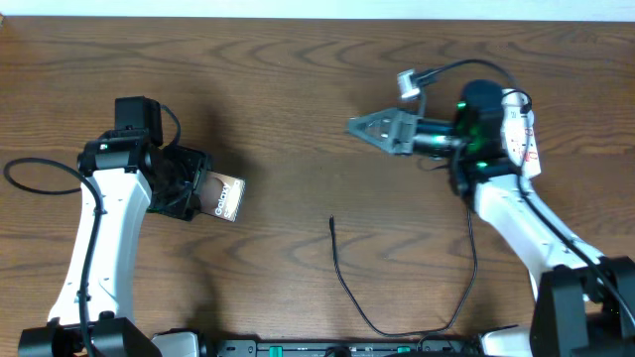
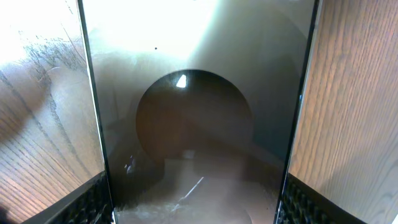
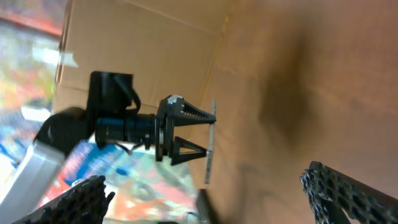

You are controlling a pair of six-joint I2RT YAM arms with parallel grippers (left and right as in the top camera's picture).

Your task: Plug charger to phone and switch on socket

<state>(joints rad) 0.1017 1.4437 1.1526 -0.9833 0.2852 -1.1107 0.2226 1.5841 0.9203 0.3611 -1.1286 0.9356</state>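
Left hand (image 1: 198, 193) clamps phone's (image 1: 226, 196) long edges; face tilted up.

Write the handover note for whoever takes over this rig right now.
Left hand: closed on the phone.
Right hand: open, empty.
Charger: loose on the table, plug tip in neither hand nor the phone.
Socket: partly hidden behind the right arm.
Done: phone gripped.
To do: pick up the plug tip, plug it into the phone, switch the socket on.
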